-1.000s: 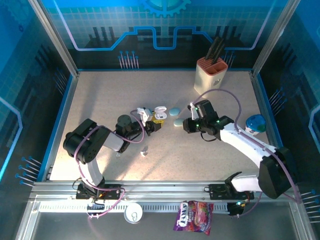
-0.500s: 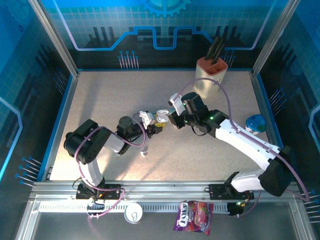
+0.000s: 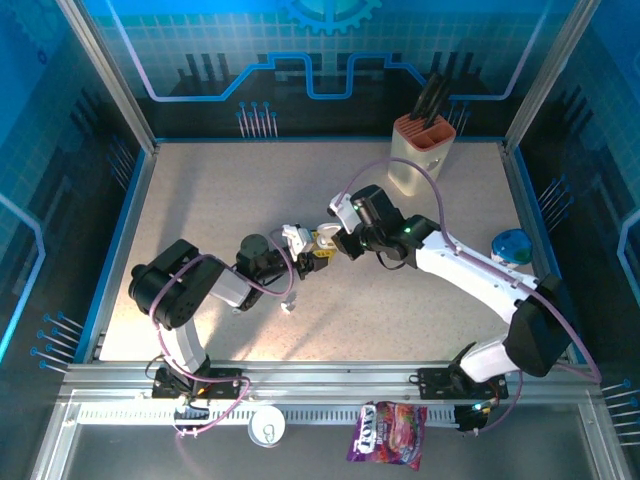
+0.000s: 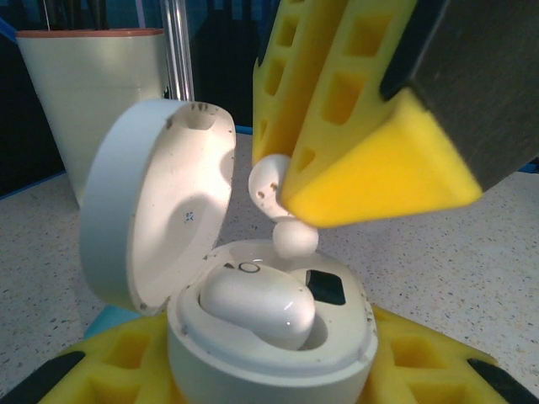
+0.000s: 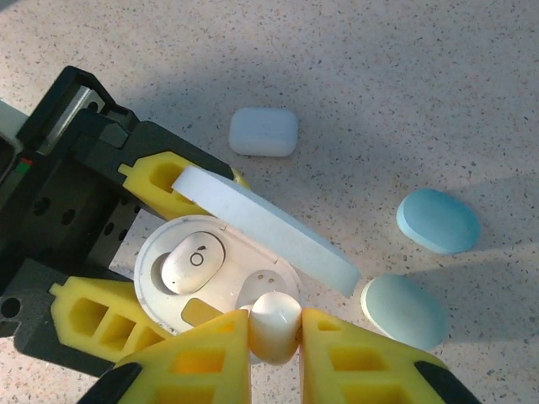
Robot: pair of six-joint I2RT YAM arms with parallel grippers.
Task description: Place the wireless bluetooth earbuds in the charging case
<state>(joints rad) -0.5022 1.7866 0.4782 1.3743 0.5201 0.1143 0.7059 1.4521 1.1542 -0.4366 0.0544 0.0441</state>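
At the near rail lies a purple candy bag, outside the speckled table. Further in, a tiny pale thing sits alone on the table, too small to identify

Past it, near the middle of the table, the left gripper clamps the white charging case between its yellow pads, holding it by the base. The lid stands hinged open. One well of the case already holds a second earbud, lying flat in its socket; the other well is empty

The right gripper reaches in from the right with its claw narrow, pinching a white earbud between the yellow fingertips. That bud hangs just above the empty well, close to the case; I cannot tell whether it touches the rim

Close by the case, three closed cases rest on the table: a whitish one, a blue oval and a pale green oval. A blue round tub sits by the right wall, and a cream knife block stands at the far right
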